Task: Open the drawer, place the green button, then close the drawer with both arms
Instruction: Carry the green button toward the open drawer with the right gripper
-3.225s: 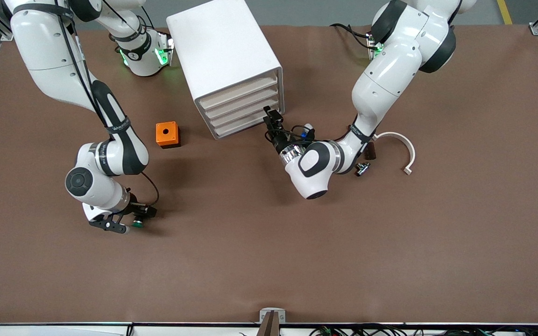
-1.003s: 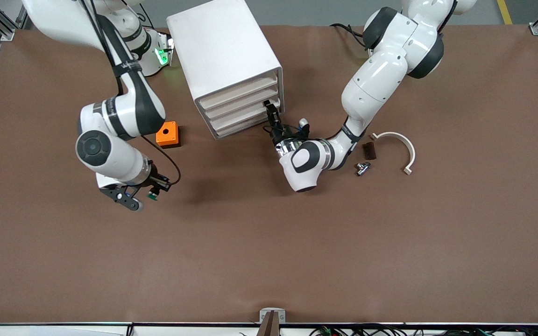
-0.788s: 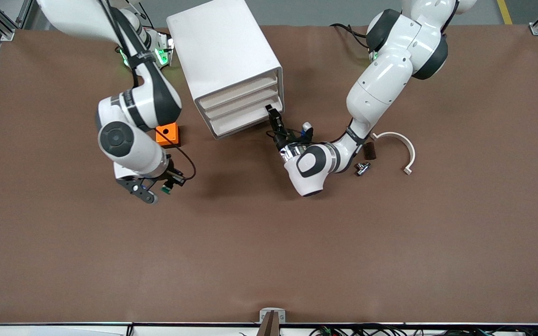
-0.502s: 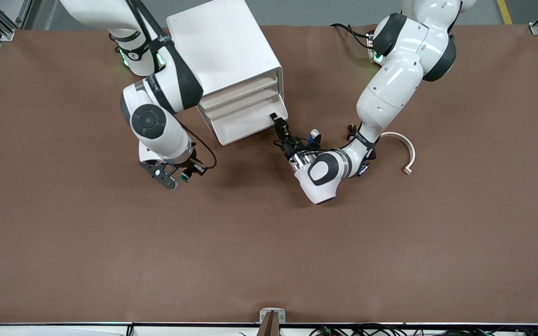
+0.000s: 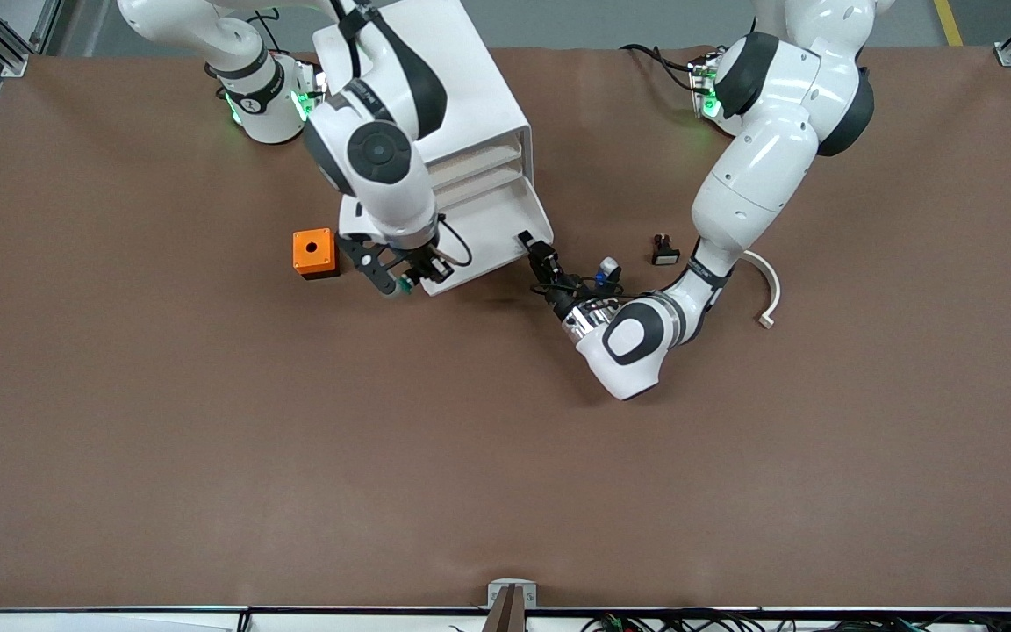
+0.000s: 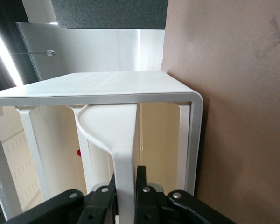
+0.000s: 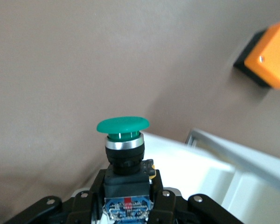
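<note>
Already your right gripper [image 7: 126, 198] clamps the button [image 7: 123, 140] by its black body over the drawer [image 5: 492, 241]; it looks light, rigid, slippery-capped. Your left gripper [image 6: 126, 196] pinches the drawer's handle [image 6: 116, 140].

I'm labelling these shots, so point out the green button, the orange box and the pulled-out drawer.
green button [image 7: 122, 125]: right wrist view, on its green cap.
orange box [image 5: 313, 253]: front view, on its top face.
pulled-out drawer [image 5: 492, 233]: front view, on its bare white floor.
</note>
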